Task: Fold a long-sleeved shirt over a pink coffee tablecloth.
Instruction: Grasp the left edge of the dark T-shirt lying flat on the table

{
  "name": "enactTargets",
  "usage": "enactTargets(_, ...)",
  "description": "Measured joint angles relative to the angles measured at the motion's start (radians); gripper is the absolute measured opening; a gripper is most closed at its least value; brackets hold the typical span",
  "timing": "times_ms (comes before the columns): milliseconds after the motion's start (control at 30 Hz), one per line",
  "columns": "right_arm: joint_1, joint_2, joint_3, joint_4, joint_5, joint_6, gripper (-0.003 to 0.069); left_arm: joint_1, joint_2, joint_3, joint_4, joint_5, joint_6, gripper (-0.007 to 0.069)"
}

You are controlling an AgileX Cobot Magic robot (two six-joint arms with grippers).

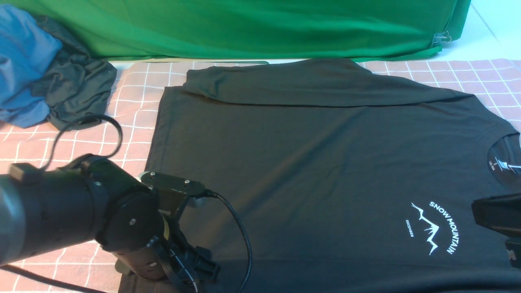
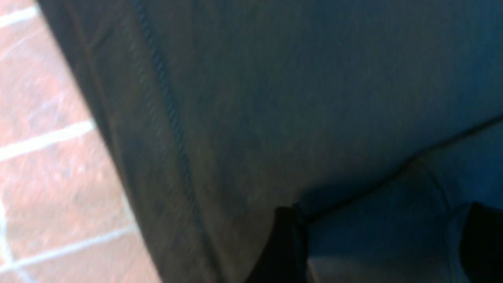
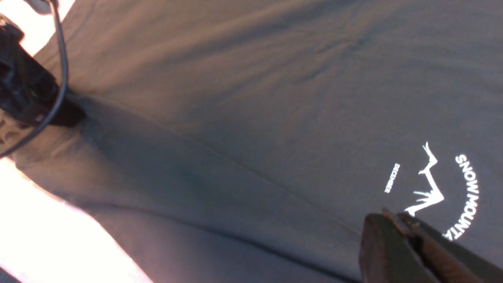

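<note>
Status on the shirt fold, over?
Left gripper open, right gripper shut, both over the long-sleeved shirt. Shirt flat on pink tablecloth, far sleeve folded in. Blue-and-dark garment heap far left, apart.

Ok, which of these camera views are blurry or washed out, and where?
Left wrist view: blurred all over, long-sleeved shirt and pink coffee tablecloth both smeared. Right wrist view: that tablecloth blown out to near-white glare. Front view: sharp, evenly lit.

1. The black jointed left arm reaches in from the near left with its wrist bent downward. Its black left gripper has its fingers spread wide apart.
2. The dark right gripper sits at the near right edge, jaws pressed together.
</note>
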Motion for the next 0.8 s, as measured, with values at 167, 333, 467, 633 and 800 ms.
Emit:
enactTargets(167,0.0,0.001,0.0,0.001,-0.007,0.0,0.0039,0.0,0.05,-0.002,0.001,-0.016,0.0,0.057)
enactTargets(333,0.0,0.001,0.0,0.002,-0.007,-0.001,0.0039,0.0,0.057,-0.007,0.007,-0.013,-0.002,0.0535)
enactTargets(467,0.0,0.001,0.0,0.002,-0.008,-0.001,0.0039,-0.001,0.059,-0.009,0.007,-0.009,-0.031,0.0454)
enactTargets(633,0.0,0.001,0.0,0.002,-0.009,0.0,0.0039,-0.006,0.064,-0.018,0.003,0.02,-0.043,0.0202)
enactTargets(800,0.0,0.001,0.0,0.002,-0.009,0.0,0.0038,-0.008,0.067,-0.054,0.012,0.145,-0.045,0.0104)
